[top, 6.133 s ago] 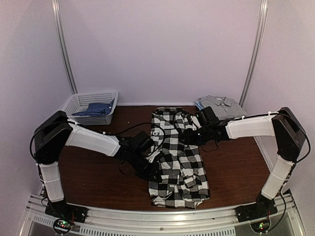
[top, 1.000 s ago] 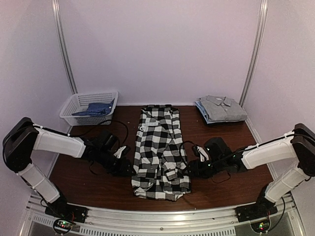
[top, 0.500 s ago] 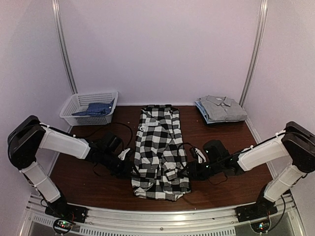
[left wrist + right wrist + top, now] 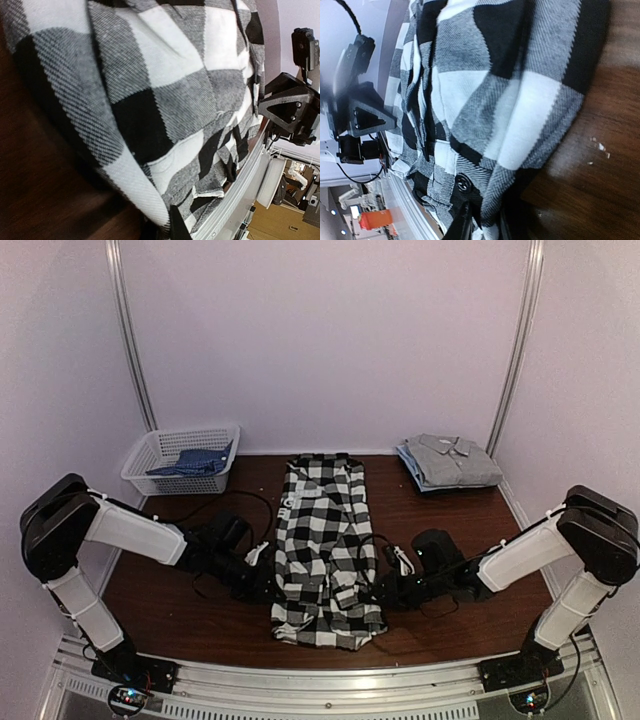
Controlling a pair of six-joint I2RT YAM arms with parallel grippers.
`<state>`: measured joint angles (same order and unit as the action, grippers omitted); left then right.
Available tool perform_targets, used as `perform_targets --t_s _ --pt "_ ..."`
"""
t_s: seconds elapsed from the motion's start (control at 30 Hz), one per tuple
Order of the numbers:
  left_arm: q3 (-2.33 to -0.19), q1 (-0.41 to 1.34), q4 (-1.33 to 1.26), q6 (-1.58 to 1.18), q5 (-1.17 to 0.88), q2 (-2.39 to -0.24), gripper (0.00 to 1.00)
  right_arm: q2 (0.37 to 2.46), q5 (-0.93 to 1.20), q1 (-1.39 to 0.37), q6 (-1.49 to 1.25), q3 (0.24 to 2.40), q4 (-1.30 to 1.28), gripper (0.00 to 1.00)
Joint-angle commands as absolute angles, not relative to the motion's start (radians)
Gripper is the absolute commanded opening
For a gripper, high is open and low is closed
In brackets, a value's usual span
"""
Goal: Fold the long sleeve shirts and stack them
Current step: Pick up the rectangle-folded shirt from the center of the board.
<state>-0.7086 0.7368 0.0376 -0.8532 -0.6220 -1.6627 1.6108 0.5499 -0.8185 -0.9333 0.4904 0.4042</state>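
Note:
The black-and-white checked long sleeve shirt (image 4: 322,540) lies folded into a long strip down the middle of the table. My left gripper (image 4: 267,584) is at its lower left edge, and in the left wrist view the cloth edge (image 4: 150,200) is pinched at the black fingertip (image 4: 178,227). My right gripper (image 4: 386,591) is at the lower right edge. Its fingers (image 4: 462,225) are shut on a fold of checked cloth (image 4: 492,205) beside a black button. A folded grey shirt (image 4: 452,459) sits on a stack at the back right.
A white basket (image 4: 186,432) at the back left holds a blue shirt (image 4: 197,461). The metal rail (image 4: 320,680) runs along the table's near edge, close to the shirt's hem. Bare brown tabletop (image 4: 470,530) shows on both sides of the shirt.
Both grippers have slid inward under the shirt's lower side edges and their jaws have shut on the cloth. The shirt's near end is slightly bunched.

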Motion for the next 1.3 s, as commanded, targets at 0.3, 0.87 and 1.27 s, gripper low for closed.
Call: perform_targets --t_s 0.3,0.87,1.27 --pt "-0.645 0.744 -0.059 -0.933 -0.720 -1.585 0.00 1.540 0.583 -0.824 -0.974 0.497 0.406 0.00" --pt "-0.601 0.605 -0.570 -1.436 -0.933 -1.579 0.00 1.521 0.618 -0.717 -1.190 0.641 0.482 0.00" --pt "-0.788 0.414 -0.985 -1.702 -0.929 -1.968 0.00 1.909 0.683 -0.541 -1.344 0.911 0.727 0.00"
